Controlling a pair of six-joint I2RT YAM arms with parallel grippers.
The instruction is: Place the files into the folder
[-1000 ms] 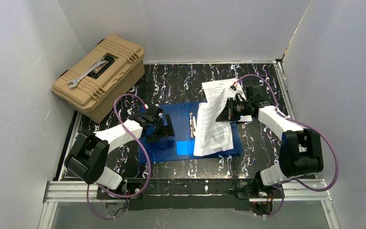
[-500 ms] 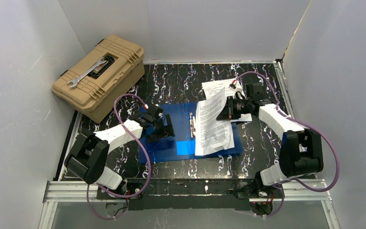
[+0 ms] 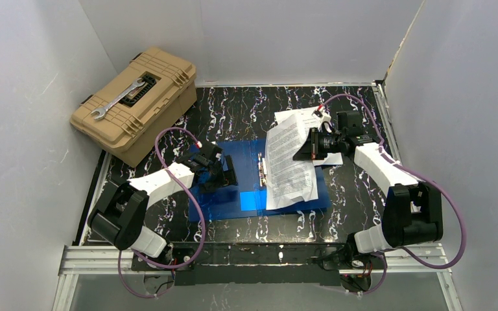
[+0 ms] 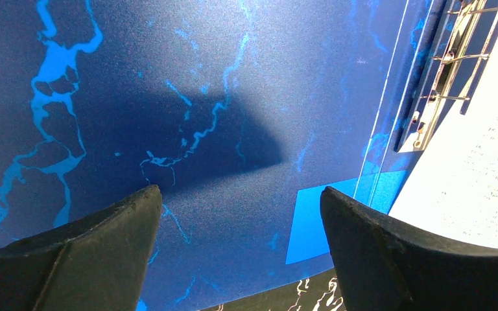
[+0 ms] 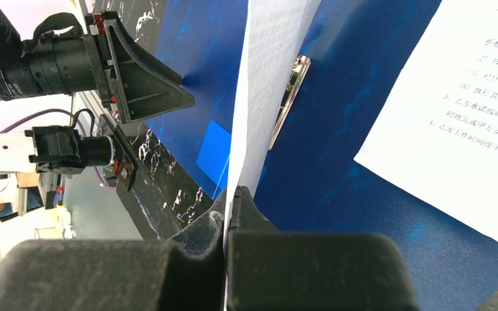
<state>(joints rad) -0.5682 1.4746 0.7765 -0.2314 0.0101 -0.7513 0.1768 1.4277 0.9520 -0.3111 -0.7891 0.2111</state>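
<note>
The blue folder [image 3: 243, 165] lies open on the black marbled table, its metal clip [image 3: 262, 170] along the spine. My right gripper [image 3: 311, 148] is shut on the edge of one of the files, a printed white sheet [image 3: 288, 162] that hangs slanted over the folder's right half. In the right wrist view the sheet [image 5: 269, 78] runs edge-on out of the closed right gripper [image 5: 231, 194]. A second sheet [image 3: 298, 118] lies at the folder's far right corner. My left gripper [image 3: 227, 176] stands open low over the folder's left half [image 4: 168, 78], nothing between its fingers [image 4: 123, 227].
A tan toolbox [image 3: 136, 103] with a wrench [image 3: 118, 98] on its lid stands at the back left. White walls close in the table on three sides. A lighter blue square [image 4: 337, 220] marks the folder's near edge.
The right gripper has lifted the held sheet slightly and drawn it toward the far side, so it stands steeper. The left arm has not moved.
</note>
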